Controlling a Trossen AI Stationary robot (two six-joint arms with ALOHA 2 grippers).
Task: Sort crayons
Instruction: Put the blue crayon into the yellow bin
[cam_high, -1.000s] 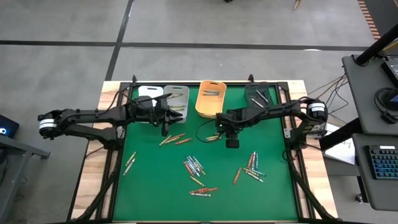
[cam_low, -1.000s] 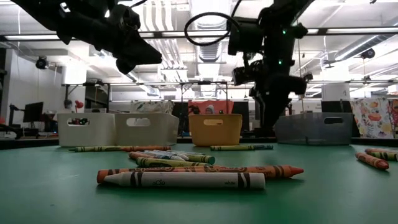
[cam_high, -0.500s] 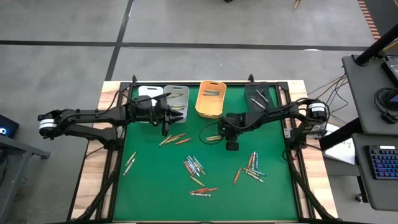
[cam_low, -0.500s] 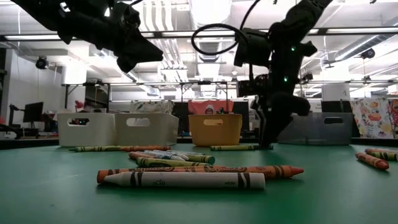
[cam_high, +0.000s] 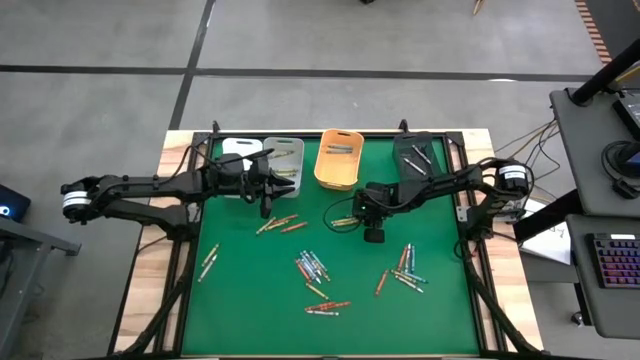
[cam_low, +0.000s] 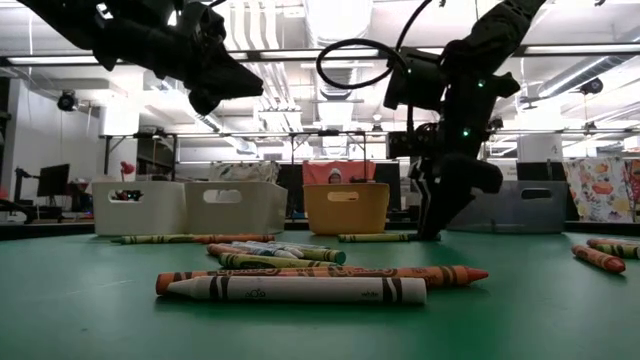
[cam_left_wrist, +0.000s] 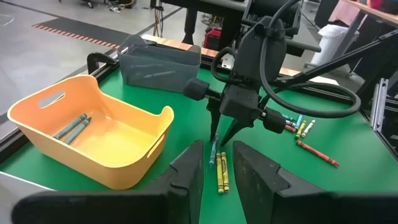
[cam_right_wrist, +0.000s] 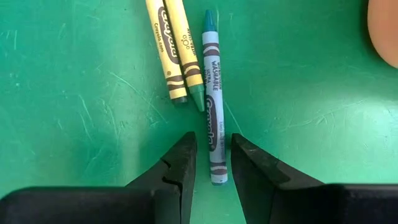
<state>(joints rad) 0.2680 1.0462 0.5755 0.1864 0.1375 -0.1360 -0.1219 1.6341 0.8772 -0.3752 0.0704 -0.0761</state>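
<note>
Crayons (cam_high: 278, 224) lie scattered over the green mat, in clusters at the middle (cam_high: 312, 267), the right (cam_high: 405, 268) and near my left gripper. My right gripper (cam_high: 354, 219) is low over the mat, pointing down, open. Its fingers (cam_right_wrist: 180, 168) straddle a blue-green crayon (cam_right_wrist: 212, 112) that lies flat beside two yellow crayons (cam_right_wrist: 168, 43). In the low view the right gripper (cam_low: 432, 232) almost touches the mat. My left gripper (cam_high: 267, 207) hovers in front of the grey bin (cam_high: 297, 144), open with nothing between its fingers (cam_left_wrist: 186, 171).
Four bins line the far edge: white (cam_high: 226, 146), grey, orange (cam_high: 322, 172) with two crayons inside, and black (cam_high: 402, 146) with a few crayons. More crayons lie at the left (cam_high: 209, 262) and front (cam_high: 325, 307). A black frame rims the mat.
My right gripper has dropped from above the mat down over the blue-green crayon. The left arm has stayed still.
</note>
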